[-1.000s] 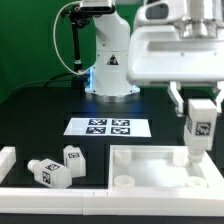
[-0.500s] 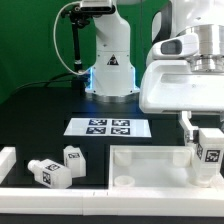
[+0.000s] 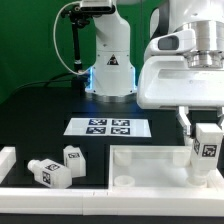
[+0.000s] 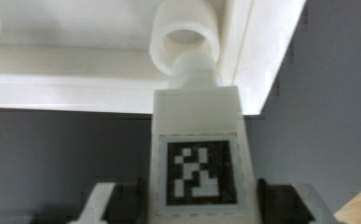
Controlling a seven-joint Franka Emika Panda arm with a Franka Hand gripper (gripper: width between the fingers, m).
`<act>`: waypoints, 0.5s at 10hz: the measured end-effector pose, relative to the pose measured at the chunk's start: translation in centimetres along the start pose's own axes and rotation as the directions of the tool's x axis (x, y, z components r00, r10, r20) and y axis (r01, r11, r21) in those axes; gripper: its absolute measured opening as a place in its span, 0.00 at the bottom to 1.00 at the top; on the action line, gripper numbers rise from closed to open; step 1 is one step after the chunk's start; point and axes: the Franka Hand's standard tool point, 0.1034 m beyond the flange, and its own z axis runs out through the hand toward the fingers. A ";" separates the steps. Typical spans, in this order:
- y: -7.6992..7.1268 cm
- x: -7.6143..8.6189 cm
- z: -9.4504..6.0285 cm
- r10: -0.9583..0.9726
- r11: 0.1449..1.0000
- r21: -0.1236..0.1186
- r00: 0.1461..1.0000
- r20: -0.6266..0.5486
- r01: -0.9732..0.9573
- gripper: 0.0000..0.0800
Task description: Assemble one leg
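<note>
My gripper point(image 3: 205, 128) is shut on a white leg point(image 3: 207, 148) with a black-and-white tag and holds it upright over the near right corner of the large white square panel point(image 3: 150, 160). In the wrist view the leg point(image 4: 198, 150) fills the middle between my gripper point(image 4: 198, 205) fingers, and its narrow end points at a round socket post point(image 4: 191, 45) on the panel's corner. Two more legs point(image 3: 58, 165) lie loose on the table at the exterior view's left.
The marker board point(image 3: 103, 127) lies flat behind the panel. A white bracket piece point(image 3: 6, 160) sits at the left edge, and a white rail point(image 3: 50, 191) runs along the front. The robot base point(image 3: 110, 60) stands at the back.
My gripper has carried the leg to the exterior view's right and lower, from above the panel's right side to its near right corner. In the last half second it barely moved.
</note>
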 end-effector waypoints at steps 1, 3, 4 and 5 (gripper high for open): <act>0.0 -0.2 0.0 0.000 1.000 0.000 1.000 0.002 0.000 0.36; 0.2 -0.6 0.4 -0.002 1.000 -0.004 1.000 0.008 0.002 0.36; 0.2 -0.8 0.7 -0.005 1.000 -0.007 1.000 0.010 0.005 0.36; 0.1 -1.0 1.2 -0.009 1.000 -0.009 1.000 0.014 0.009 0.36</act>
